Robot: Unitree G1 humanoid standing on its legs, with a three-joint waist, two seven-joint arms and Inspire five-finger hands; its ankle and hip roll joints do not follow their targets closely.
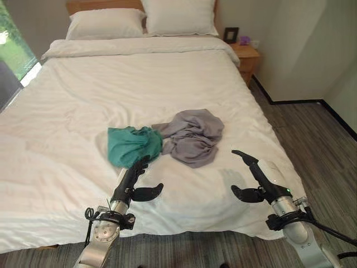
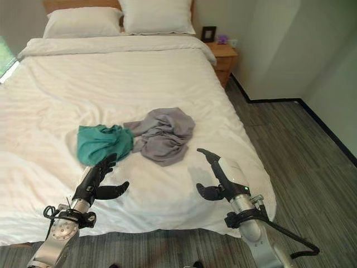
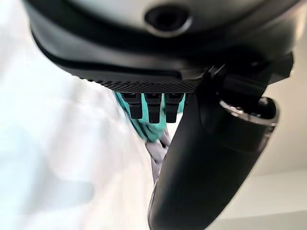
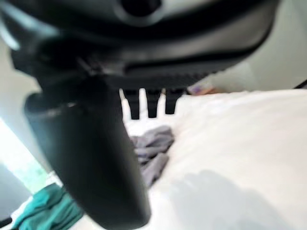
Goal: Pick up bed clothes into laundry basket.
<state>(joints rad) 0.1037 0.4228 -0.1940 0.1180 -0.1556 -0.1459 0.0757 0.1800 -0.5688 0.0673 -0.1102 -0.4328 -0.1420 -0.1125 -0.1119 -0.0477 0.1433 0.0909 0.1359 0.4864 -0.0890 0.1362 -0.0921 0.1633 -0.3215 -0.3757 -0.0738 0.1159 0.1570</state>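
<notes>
Both robot hands open & empty, left robot hand [image 1: 133, 181] w/ fingertips at teal garment [image 1: 133, 145], right robot hand [image 1: 261, 181] off to the side over bed [image 1: 139, 78]; risk: snagging sheet w/ cloth, or grey garment [image 1: 192, 135] left behind.

Silver-grey arms w/ dark left hand [image 1: 129, 181], right hand [image 1: 262, 181] w/ white cover.
</notes>
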